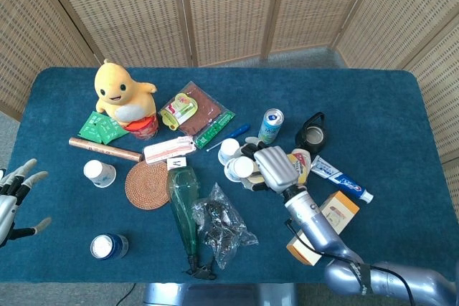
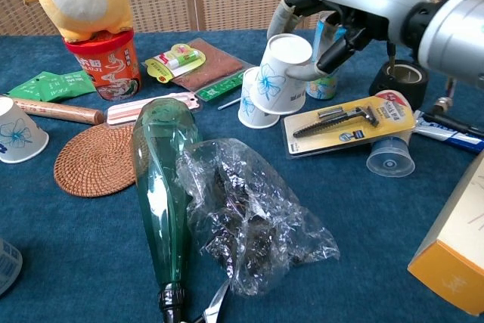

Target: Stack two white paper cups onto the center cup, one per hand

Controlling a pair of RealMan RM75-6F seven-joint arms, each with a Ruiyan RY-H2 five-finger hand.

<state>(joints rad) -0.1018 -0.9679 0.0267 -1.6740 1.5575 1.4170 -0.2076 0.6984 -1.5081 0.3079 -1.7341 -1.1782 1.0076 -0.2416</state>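
Right hand (image 2: 333, 17) has its fingers wrapped round a white paper cup (image 2: 281, 75), tipped with the closed base facing up and toward the camera, right beside the center cup (image 2: 254, 105) and partly in front of it. My guess is it's held tilted like that so it can be swung over and dropped onto the upside-down center cup. Left hand (image 1: 14, 193) hangs off the counter (image 1: 401, 105) edge, fingers spread, holding nothing. The other paper cup (image 1: 99, 173) waits on that side, well apart.
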